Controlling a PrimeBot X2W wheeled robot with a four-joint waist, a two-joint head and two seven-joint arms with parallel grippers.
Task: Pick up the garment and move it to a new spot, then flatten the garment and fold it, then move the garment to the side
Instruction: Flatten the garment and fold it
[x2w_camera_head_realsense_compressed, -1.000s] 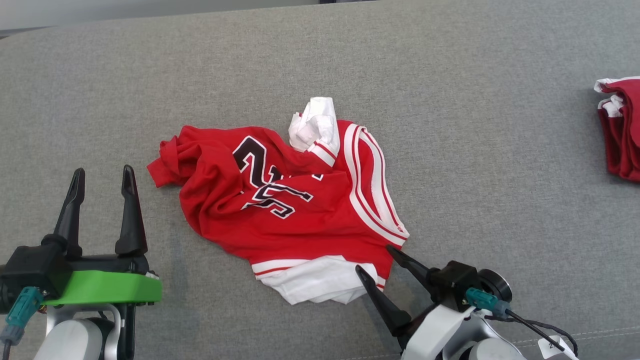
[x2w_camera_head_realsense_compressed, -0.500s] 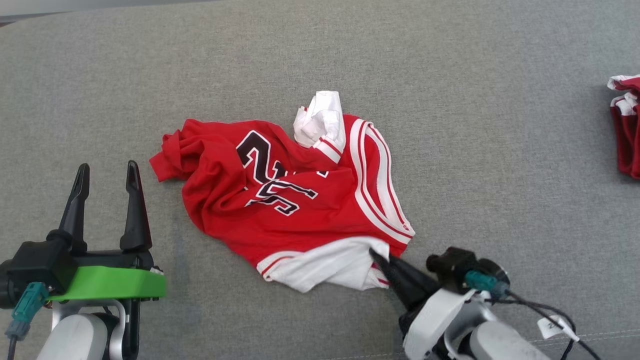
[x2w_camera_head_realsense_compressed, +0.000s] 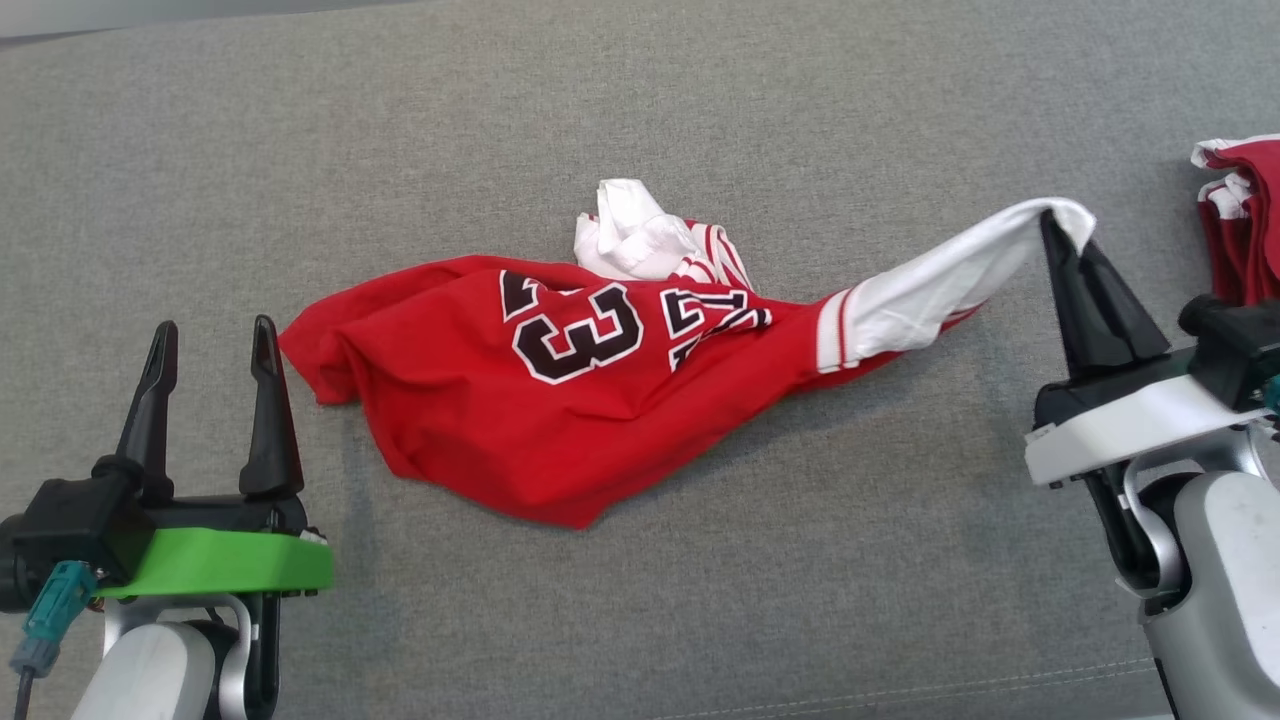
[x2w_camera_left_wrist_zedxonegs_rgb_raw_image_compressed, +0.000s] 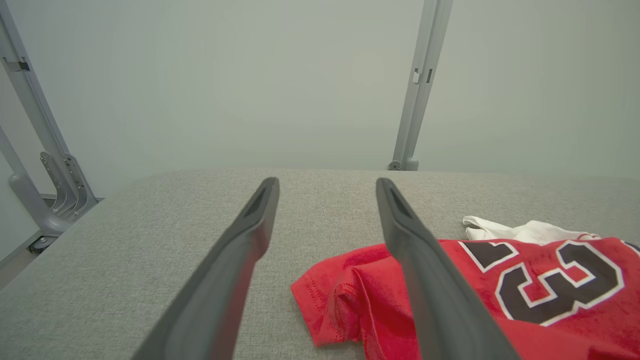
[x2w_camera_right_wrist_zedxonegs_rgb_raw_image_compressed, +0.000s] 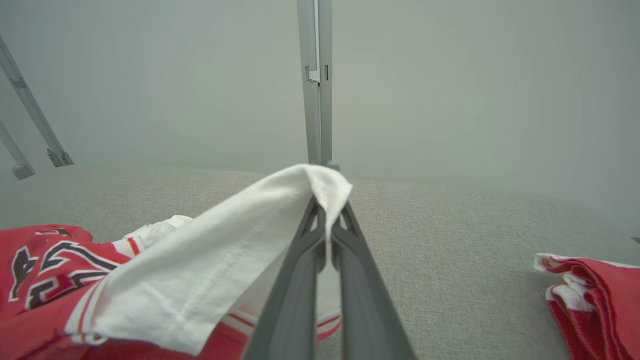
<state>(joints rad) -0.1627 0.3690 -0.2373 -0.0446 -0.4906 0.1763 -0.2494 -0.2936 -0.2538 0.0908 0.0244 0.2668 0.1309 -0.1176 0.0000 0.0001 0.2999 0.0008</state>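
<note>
Head view puts the right gripper (x2w_camera_head_realsense_compressed: 1056, 228) at three o'clock, fingers clamped on the white hem (x2w_camera_head_realsense_compressed: 940, 285) of the red garment (x2w_camera_head_realsense_compressed: 560, 400), which trails from there back to the middle of the grey cushion (x2w_camera_head_realsense_compressed: 700, 600). The left gripper (x2w_camera_head_realsense_compressed: 213, 323) hangs at eight o'clock, fingers apart and holding nothing. I judge it best to lift higher before travelling so the body clears the cushion, and to steer clear of the folded red pile (x2w_camera_head_realsense_compressed: 1240, 220) at two o'clock.

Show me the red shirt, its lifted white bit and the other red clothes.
red shirt (x2w_camera_head_realsense_compressed: 470, 430), head view, plain red cloth below the number.
white bit (x2w_camera_head_realsense_compressed: 930, 285), head view, middle of the lifted cloth.
other red clothes (x2w_camera_head_realsense_compressed: 1250, 240), head view, a red fold.
</note>
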